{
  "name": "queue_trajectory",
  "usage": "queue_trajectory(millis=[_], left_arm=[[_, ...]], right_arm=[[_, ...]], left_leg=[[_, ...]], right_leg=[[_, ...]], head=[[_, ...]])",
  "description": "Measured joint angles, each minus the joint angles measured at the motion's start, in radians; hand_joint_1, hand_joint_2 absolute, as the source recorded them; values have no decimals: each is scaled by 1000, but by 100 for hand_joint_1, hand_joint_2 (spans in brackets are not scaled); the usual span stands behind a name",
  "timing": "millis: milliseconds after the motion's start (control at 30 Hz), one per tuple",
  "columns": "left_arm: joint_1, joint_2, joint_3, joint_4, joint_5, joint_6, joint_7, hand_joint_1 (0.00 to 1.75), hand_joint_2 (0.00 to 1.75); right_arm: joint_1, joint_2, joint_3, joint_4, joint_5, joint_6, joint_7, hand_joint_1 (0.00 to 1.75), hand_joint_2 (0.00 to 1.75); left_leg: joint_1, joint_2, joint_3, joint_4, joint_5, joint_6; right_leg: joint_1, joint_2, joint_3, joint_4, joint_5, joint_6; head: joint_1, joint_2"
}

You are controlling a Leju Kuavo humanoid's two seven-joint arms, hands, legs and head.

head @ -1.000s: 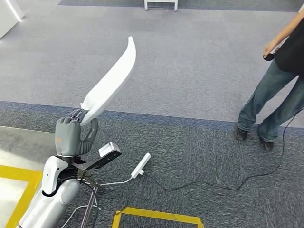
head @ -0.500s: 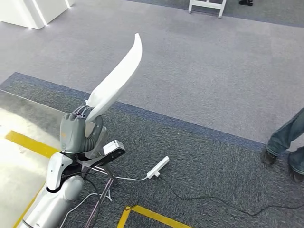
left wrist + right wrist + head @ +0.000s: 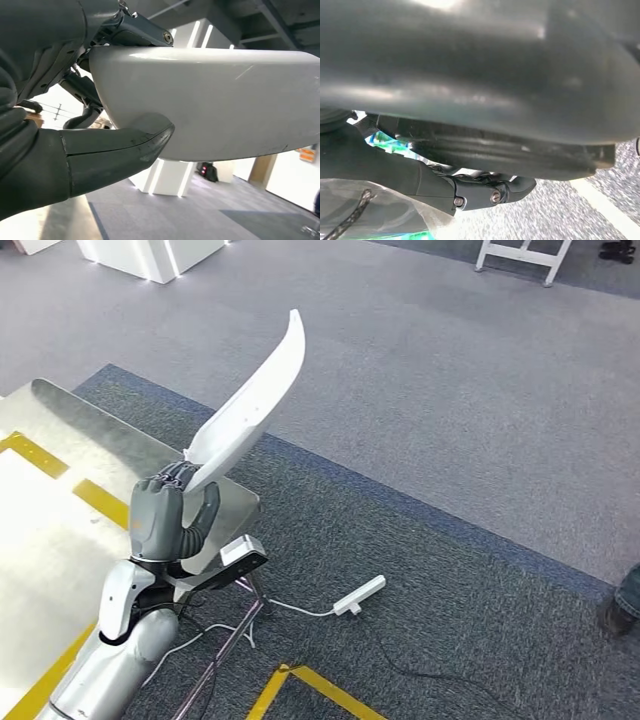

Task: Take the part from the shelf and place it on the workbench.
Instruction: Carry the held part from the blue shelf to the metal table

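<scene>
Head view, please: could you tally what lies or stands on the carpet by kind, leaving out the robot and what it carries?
White power strip with cable: 1
White frame stand: 1
White lit blocks: 2, one cut by the edge
Shoe of a person: 1
Yellow tape outline: 1
Workbench: 1
Black object at the top right edge: 1
Total: 8

We're seeing glare washing out the metal tabletop (image 3: 45, 540); right wrist view is blurring badly, left wrist backlit.
</scene>
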Motion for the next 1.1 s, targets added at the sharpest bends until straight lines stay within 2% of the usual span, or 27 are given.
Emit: queue_trajectory(millis=[67,100,133,167,200,233,300,333,367,400,433,467,500,533,567,600,633,667,733,800,833,867,900,933,967,1033,1100], left_arm=[[-4,-1,-1,0,0,0,0,175,175],[-4,0,-2,0,0,0,1,175,175],[-4,0,-2,0,0,0,1,175,175],[-3,1,-2,0,0,0,1,175,175],[-3,2,-2,1,0,0,2,175,175],[-5,1,-2,0,1,0,2,175,175],[-7,0,-2,0,1,0,2,175,175],[-6,-1,-2,1,1,0,2,175,175],[-4,-1,-3,1,1,-1,2,175,175],[-3,-1,-3,1,1,-1,2,175,175],[-3,-1,-4,1,0,-1,2,175,175],[-3,-2,-4,1,0,-1,2,175,175],[-3,-3,-4,1,0,0,2,175,175],[-5,-4,-4,1,-1,0,2,175,175],[-6,-6,-5,1,-3,0,3,175,175],[-6,-7,-6,1,-12,2,11,175,175],[-4,-8,-5,1,-31,5,29,175,175],[2,-7,-1,0,-57,9,53,175,175],[30,3,19,-18,-102,17,94,175,175],[72,19,47,-51,-110,20,91,175,175],[90,26,59,-65,-110,20,81,175,175],[105,31,70,-74,-111,20,74,175,175],[117,35,79,-81,-111,20,69,175,175],[126,38,85,-88,-113,20,67,175,175],[133,39,91,-95,-115,20,65,175,175],[138,41,97,-109,-118,20,62,175,175],[141,42,103,-121,-119,20,61,175,175]], right_arm=[[1,0,0,0,0,0,0,0,0],[2,0,-1,0,0,0,-1,0,0],[2,0,-2,0,0,0,-2,0,0],[2,0,-3,0,-1,0,-4,0,0],[2,-1,-6,0,-1,0,-7,0,0],[2,-1,-8,0,-1,0,-11,0,0],[2,-1,-12,0,-2,0,-16,0,0],[1,-1,-14,0,-3,0,-18,0,0],[0,-2,-15,0,-3,1,-19,0,0],[0,-2,-16,0,-4,1,-20,0,0],[0,-2,-17,0,-4,1,-21,0,0],[1,-2,-18,0,-5,2,-22,0,0],[2,-2,-18,0,-5,3,-23,0,0],[2,-3,-19,0,-6,4,-24,0,0],[3,-4,-21,0,-7,5,-26,0,0],[3,-4,-22,0,-2,5,-32,0,0],[4,-5,-22,0,12,2,-44,0,0],[8,-6,-19,0,33,-2,-69,0,0],[37,-10,-8,8,71,-6,-180,0,0],[78,-14,0,40,74,5,-316,0,0],[93,-15,2,61,70,12,-361,0,0],[105,-16,5,79,66,15,-378,0,0],[114,-17,8,93,63,17,-382,0,0],[118,-18,11,103,60,17,-380,0,0],[119,-18,14,112,58,17,-378,0,0],[116,-19,21,125,55,18,-376,0,0],[111,-19,26,136,54,19,-375,0,0]], left_leg=[[-11,37,38,-78,13,13],[-15,37,40,-86,8,18],[-14,25,39,-91,8,24],[-11,12,41,-96,10,28],[-8,-1,44,-101,12,33],[-3,-13,47,-106,15,38],[1,-35,49,-108,17,43],[2,-48,49,-108,17,44],[2,-62,49,-107,17,44],[3,-77,50,-107,17,44],[4,-92,52,-106,16,43],[5,-107,53,-104,15,41],[5,-121,52,-100,12,37],[6,-135,48,-95,11,32],[7,-146,43,-91,11,26],[8,-158,38,-90,13,19],[10,-170,34,-90,15,13],[10,-170,33,-91,15,7],[6,-126,19,-56,-10,-3],[5,-67,-30,56,-69,-11],[7,-55,-63,123,-97,-13],[8,-51,-87,172,-111,-14],[8,-48,-96,186,-106,-14],[8,-45,-84,161,-83,-13],[7,-36,-54,101,-48,-10],[-3,16,17,-33,0,1],[-14,47,45,-90,4,14]], right_leg=[[7,-21,3,1,-6,7],[9,-33,5,1,-9,11],[10,-45,7,-1,-11,16],[10,-47,8,1,-16,21],[9,-33,4,14,-28,26],[8,-9,-12,48,-48,30],[4,48,-77,174,-105,35],[3,61,-114,241,-126,37],[2,67,-141,283,-131,39],[2,70,-150,287,-116,40],[0,74,-141,252,-82,41],[-3,86,-116,186,-39,41],[-8,112,-88,117,-7,42],[-12,136,-61,61,13,41],[-15,154,-45,27,19,39],[-15,162,-38,16,15,35],[-15,153,-33,12,14,30],[-15,141,-30,10,16,25],[-17,115,-20,2,16,11],[-16,85,-10,-2,11,-1],[-15,68,-8,-2,7,-3],[-14,52,-6,-1,4,-4],[-13,35,-4,-1,2,-4],[-12,21,-3,-1,-1,-3],[-11,7,1,-1,-4,-2],[-6,-14,9,0,-12,5],[0,-34,15,-1,-19,14]], head=[[2,0],[2,0],[3,0],[3,0],[4,0],[7,0],[13,0],[14,0],[14,0],[14,0],[14,0],[15,0],[15,0],[15,0],[15,0],[15,0],[15,0],[16,0],[9,0],[1,0],[1,0],[1,0],[0,0],[1,0],[1,0],[1,0],[1,0]])
